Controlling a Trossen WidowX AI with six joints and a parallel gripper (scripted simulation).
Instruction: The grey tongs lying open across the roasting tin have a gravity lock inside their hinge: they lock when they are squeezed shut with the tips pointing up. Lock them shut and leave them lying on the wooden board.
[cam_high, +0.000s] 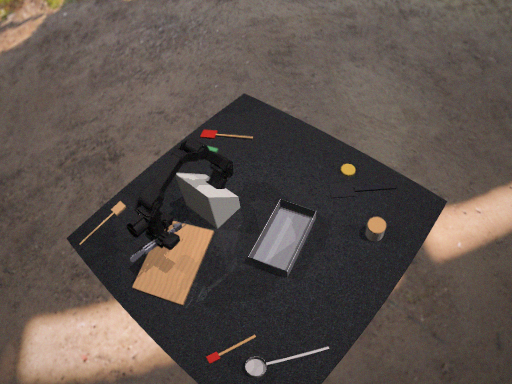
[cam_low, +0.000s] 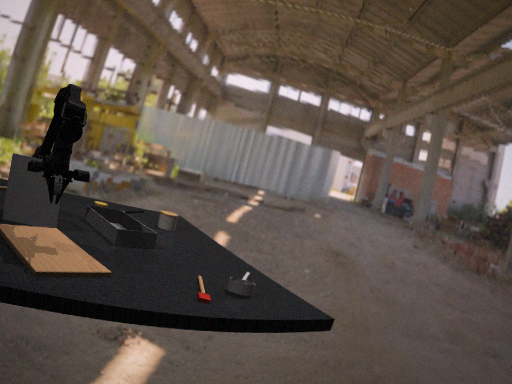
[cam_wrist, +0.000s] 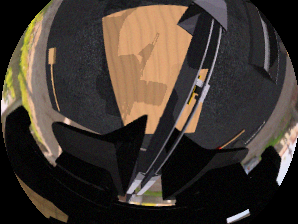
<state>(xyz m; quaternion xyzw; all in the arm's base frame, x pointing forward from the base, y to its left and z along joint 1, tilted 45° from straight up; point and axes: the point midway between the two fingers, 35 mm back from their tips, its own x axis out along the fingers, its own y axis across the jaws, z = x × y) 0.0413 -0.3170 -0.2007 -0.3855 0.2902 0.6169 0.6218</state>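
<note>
My gripper is shut on the grey tongs and holds them in the air above the upper left part of the wooden board. In the wrist view the tongs run slantwise from between the fingers to a wide grey end at the top; their two long rails lie close together. In the top view one end reaches out past the board's left edge. I cannot tell whether the hinge is locked. The roasting tin stands apart, without the tongs.
A pale wedge-shaped block stands close behind the board, beside the arm. A wooden spatula lies left of the board. A red spatula and a ladle lie at the front; a cork-topped cylinder stands right of the tin.
</note>
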